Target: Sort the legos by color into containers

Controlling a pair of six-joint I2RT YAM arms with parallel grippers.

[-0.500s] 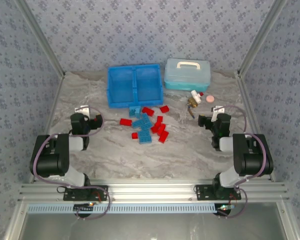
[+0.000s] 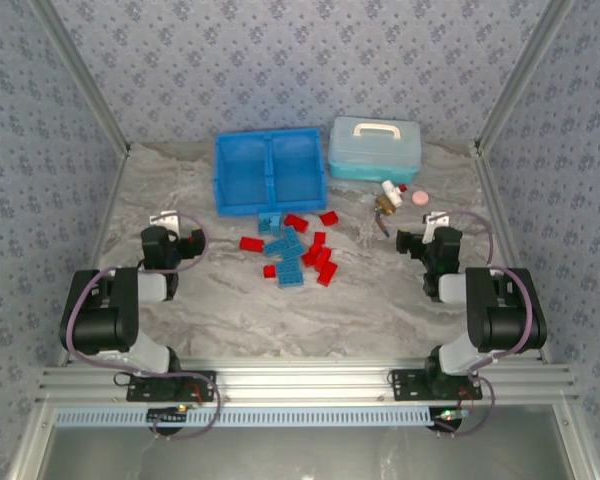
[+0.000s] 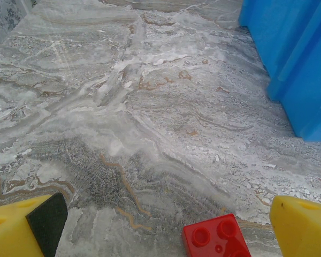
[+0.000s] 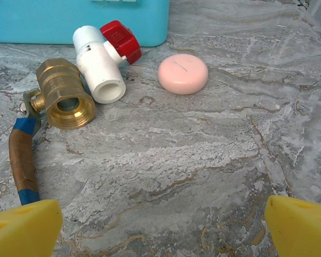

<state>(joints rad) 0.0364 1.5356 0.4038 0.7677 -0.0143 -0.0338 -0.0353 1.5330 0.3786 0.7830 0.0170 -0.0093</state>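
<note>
A: Where do the legos [image 2: 298,250] lie?

B: They are loose on the table in a cluster just in front of the tray [image 2: 269,170], red and light blue mixed. Both compartments look bare. One red brick [image 2: 251,243] sits apart on the cluster's left edge.

A: Which arm is nearer to it?

B: The left one. In the left wrist view that brick lies studs up, low between the fingers of the left gripper [image 3: 166,227] and closer to its right finger. The jaws are spread wide.

A: And its long axis?

B: From above it runs left to right across the table, roughly toward the left arm. A grasp across its short sides seems best.

A: The right gripper [image 4: 163,227]?

B: It too stands wide apart, holding nothing. It faces the brass fitting [image 4: 64,101] and the pink disc [image 4: 183,73], not a brick.
</note>
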